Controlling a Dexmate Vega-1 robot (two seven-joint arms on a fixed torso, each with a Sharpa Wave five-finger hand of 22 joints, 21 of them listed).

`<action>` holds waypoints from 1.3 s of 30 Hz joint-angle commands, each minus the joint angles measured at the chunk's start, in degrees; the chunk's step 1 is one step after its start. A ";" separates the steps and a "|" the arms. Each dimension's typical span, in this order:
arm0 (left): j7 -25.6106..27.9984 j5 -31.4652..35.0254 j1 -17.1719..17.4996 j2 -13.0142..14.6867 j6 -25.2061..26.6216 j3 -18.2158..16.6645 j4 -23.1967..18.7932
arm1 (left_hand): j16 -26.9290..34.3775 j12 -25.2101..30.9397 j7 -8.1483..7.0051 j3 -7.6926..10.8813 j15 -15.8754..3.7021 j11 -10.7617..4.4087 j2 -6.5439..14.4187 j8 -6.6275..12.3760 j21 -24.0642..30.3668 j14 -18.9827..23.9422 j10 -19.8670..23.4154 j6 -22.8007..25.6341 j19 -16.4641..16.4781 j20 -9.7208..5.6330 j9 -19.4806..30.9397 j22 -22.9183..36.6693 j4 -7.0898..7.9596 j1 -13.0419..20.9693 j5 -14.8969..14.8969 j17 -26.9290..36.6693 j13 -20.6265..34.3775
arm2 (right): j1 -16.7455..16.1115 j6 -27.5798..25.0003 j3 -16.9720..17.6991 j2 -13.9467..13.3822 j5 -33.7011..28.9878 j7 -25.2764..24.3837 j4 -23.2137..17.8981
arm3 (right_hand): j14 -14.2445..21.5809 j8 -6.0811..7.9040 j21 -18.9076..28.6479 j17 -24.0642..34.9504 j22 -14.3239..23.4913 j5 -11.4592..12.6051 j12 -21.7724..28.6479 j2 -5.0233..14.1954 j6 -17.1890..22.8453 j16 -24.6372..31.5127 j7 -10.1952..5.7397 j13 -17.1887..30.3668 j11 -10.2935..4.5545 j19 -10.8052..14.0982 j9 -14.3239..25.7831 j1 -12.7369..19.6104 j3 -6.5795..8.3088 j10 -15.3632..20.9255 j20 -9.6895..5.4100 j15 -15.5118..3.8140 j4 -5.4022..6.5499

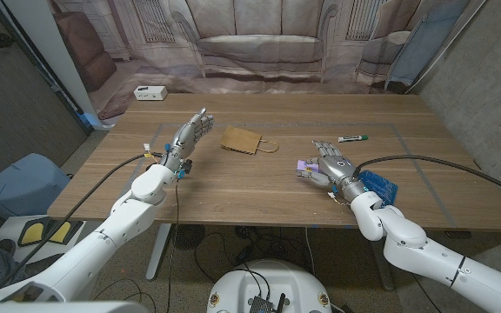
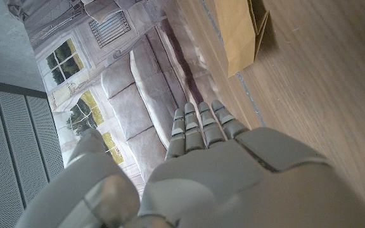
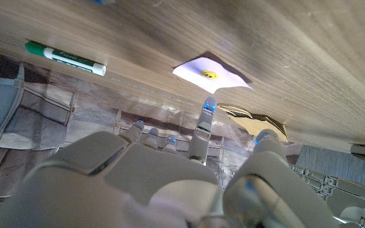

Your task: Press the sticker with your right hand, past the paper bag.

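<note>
The wooden table (image 1: 259, 187) is taken as the bearing surface, and the paper bag (image 1: 242, 140) lying flat on it is used as the landmark. The left hand (image 1: 190, 137) is seen just beside the bag on the robot's left, raised on its edge with fingers extended and close together and nothing held; it is judged to be parked out of the way. The right hand (image 1: 330, 163) is placed on the bag's other side, nearer the robot, fingers spread and empty, palm turned down over the table, presumably so that a flat press can be made. A blue pad (image 1: 379, 184) is noted beyond that hand, further from the bag. A green-capped marker (image 1: 353, 138) lies well to the bag's right, near the far edge. The sticker (image 3: 209, 73), a yellow smiley on a small white sheet with purple backing, is found to the bag's right, just ahead of the right hand's fingertips (image 3: 206, 107); contact cannot be confirmed, so the press is judged not yet made.
</note>
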 commanded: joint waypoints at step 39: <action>-0.83 -0.33 -0.48 -0.18 0.03 0.53 1.18 | -0.07 -0.08 0.09 0.08 0.22 0.21 0.72 -0.10 -1.05 0.62 0.58 1.36 0.93 0.04 0.18 0.14 -0.47 -0.05 -0.15 0.06 0.00 | 1.26 -2.86 -2.18 0.18 1.45 1.48 1.23 | -9.37 1.07 1.51 0.14 0.16 0.27 1.43 0.24 4.40 1.17 1.84 0.07 -0.18 -4.72 0.07 -0.50 0.54 2.79 0.78 0.19 -0.19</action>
